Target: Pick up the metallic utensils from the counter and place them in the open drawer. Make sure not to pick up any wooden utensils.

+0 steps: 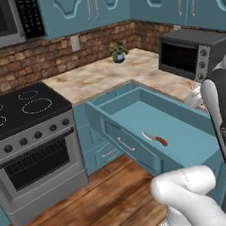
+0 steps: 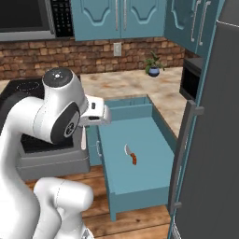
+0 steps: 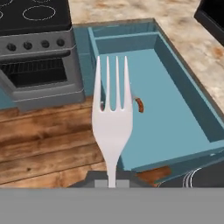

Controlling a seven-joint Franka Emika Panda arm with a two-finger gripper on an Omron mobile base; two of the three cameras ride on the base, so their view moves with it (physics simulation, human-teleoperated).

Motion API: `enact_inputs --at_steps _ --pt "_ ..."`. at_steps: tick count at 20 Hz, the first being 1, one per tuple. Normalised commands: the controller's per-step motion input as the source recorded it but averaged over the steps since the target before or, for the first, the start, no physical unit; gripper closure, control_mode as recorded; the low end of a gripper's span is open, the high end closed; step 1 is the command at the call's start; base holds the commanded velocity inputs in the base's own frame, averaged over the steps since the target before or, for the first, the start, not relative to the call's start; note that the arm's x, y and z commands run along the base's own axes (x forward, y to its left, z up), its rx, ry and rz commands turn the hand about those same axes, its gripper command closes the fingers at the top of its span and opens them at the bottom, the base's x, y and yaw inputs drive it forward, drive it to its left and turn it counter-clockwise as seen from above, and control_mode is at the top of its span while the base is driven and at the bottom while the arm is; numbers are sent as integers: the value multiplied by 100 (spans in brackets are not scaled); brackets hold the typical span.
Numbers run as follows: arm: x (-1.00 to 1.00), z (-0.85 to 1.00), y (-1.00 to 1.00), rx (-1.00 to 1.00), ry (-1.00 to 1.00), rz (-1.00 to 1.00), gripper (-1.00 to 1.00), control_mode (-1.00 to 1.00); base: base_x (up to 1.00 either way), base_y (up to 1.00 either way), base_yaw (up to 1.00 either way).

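The counter (image 1: 100, 76) is a beige marbled slab that runs from beside the stove (image 1: 19, 112) along the brick wall and turns at the far corner. A small potted plant (image 1: 118, 52) stands on it near that corner. A dark toaster oven (image 1: 190, 54) sits on its right-hand run. Below the counter's front edge the drawer (image 1: 187, 140) is pulled out; on its teal floor lies a knife (image 1: 155, 138) with a reddish-brown handle, near the middle.

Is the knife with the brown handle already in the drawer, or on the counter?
In the drawer: the knife lies flat on the floor of the open drawer.
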Motion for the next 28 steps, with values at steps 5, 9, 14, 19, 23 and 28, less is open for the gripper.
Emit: enact_inputs --at_steps 5,9,14,19,23,28 --pt "77 -79 -29 -2 12 9 100 -100 0 0 0" --pt "76 -77 -26 -10 17 3 100 -100 0 0 0" --pt "75 -67 -36 -11 15 4 100 -100 0 0 0" --pt "79 -61 -21 -7 5 6 100 -100 0 0 0" --pt "73 -49 -18 -2 2 5 100 -100 0 0 0" --pt "57 -37 -23 0 0 4 100 -100 0 0 0"
